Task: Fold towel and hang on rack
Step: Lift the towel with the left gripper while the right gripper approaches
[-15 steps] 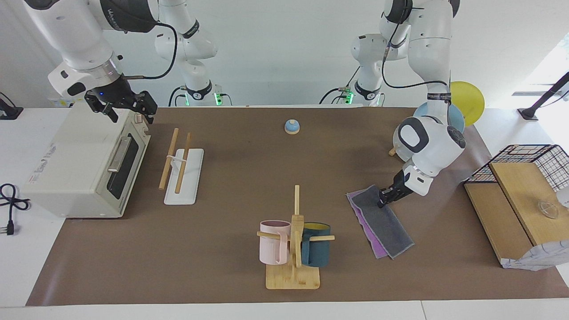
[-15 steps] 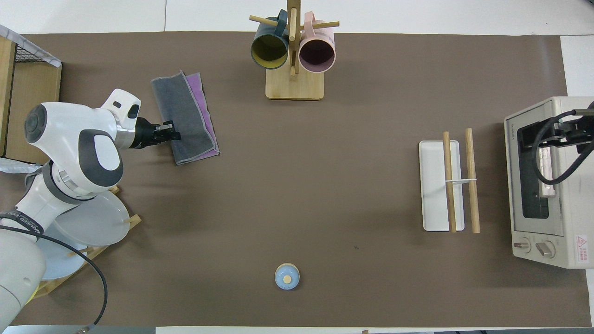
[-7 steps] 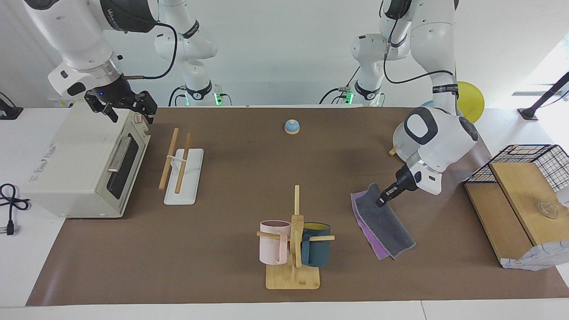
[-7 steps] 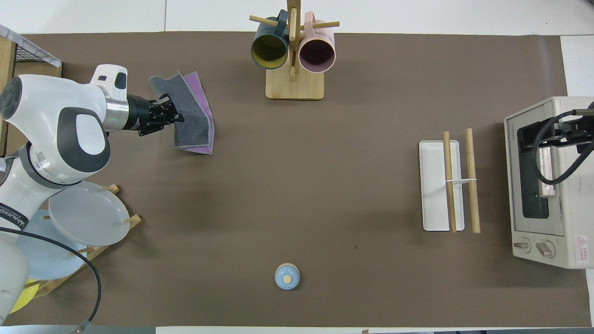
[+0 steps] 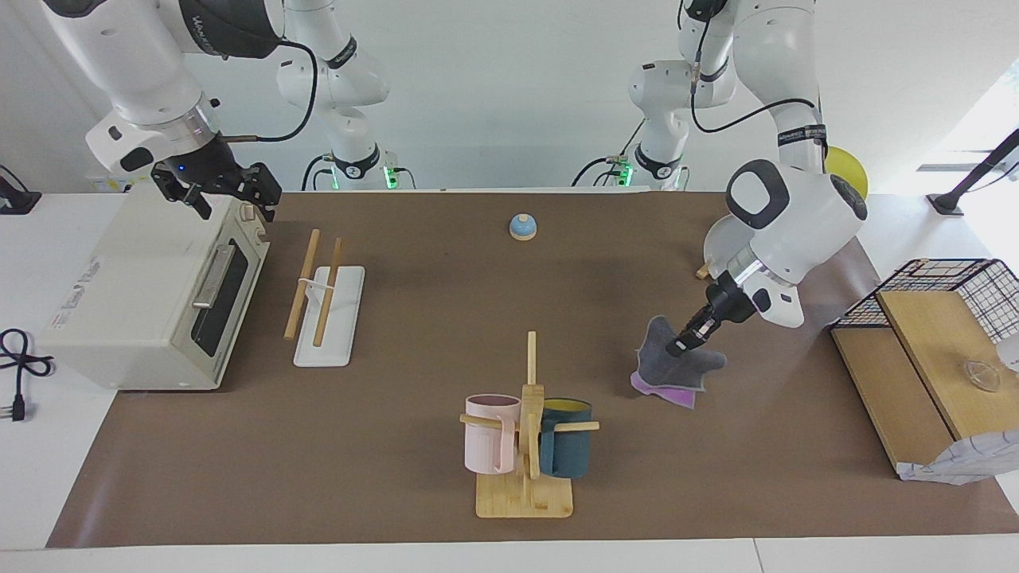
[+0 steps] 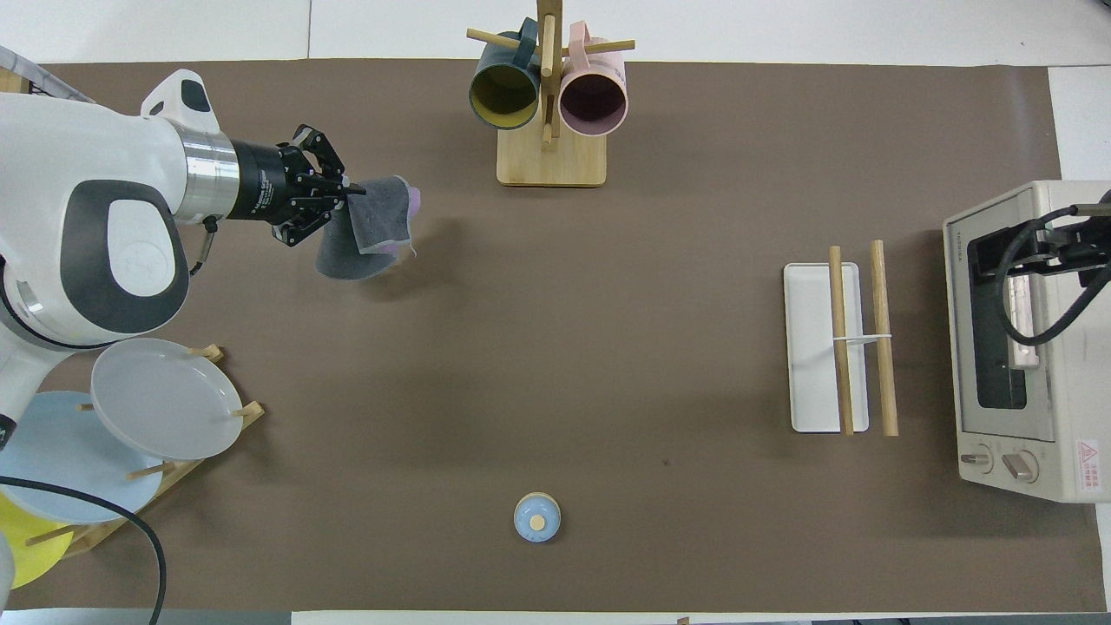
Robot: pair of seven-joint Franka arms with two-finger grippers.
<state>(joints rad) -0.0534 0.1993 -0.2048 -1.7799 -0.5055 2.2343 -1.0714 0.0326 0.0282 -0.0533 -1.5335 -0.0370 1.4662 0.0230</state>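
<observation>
The towel (image 5: 673, 368) hangs bunched from my left gripper (image 5: 682, 344), dark grey face out with purple showing at its lower edge, which is clear of the mat. In the overhead view the left gripper (image 6: 354, 191) is shut on one edge of the towel (image 6: 371, 227), beside the mug stand toward the left arm's end. The rack (image 5: 325, 306), two wooden rods over a white base, stands toward the right arm's end next to the oven; it also shows in the overhead view (image 6: 836, 347). My right gripper (image 5: 216, 189) waits over the oven.
A toaster oven (image 5: 151, 294) stands at the right arm's end. A wooden mug stand (image 5: 527, 434) with pink and blue mugs stands farthest from the robots. A small blue bell (image 5: 523, 227) sits near the robots. A plate stand (image 6: 147, 417) and a wire basket (image 5: 939, 286) are at the left arm's end.
The left gripper has risen and moved toward the mug stand, pulling the folded towel up off the mat so that it now hangs bunched. The right arm has not moved.
</observation>
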